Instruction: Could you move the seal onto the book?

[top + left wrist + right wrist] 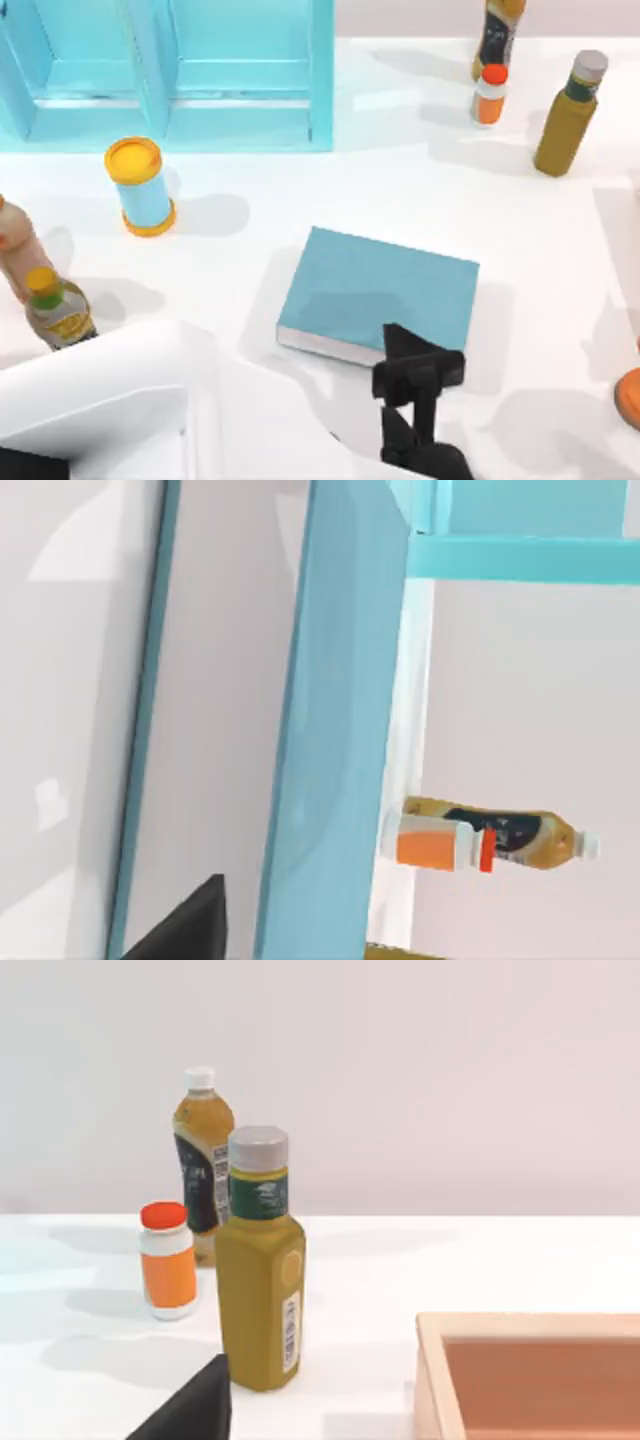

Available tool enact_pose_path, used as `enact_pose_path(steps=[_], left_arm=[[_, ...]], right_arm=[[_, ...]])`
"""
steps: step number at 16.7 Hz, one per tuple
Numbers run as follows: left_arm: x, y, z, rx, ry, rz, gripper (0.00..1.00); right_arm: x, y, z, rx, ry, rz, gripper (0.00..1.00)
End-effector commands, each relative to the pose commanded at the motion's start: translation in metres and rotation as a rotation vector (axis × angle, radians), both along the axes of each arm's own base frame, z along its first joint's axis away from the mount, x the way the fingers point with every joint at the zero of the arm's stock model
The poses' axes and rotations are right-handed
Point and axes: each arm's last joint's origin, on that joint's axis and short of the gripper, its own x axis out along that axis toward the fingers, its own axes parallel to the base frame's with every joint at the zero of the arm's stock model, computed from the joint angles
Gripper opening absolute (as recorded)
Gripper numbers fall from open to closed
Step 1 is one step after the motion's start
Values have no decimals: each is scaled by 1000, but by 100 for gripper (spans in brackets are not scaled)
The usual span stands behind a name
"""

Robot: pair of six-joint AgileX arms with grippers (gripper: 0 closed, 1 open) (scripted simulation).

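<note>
Now | left claw (418,372) over book (375,290) near edge; grip state: cannot tell

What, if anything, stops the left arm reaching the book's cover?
Probably nothing, so yes. The left gripper hangs over the book's near edge, and the teal cover beside it lies bare.

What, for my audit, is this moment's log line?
left gripper: over book's near edge | right arm: parked at right | book: flat, mid-table
</note>
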Motion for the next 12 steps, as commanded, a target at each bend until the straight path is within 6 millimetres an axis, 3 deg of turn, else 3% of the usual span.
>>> enact_pose_path(steps=[6,12], left_arm=[[-34,9,9,25,-31,-35,100],[-35,10,10,26,-34,-35,100]], right_arm=[[0,0,0,0,0,0,100],[0,0,0,0,0,0,100]])
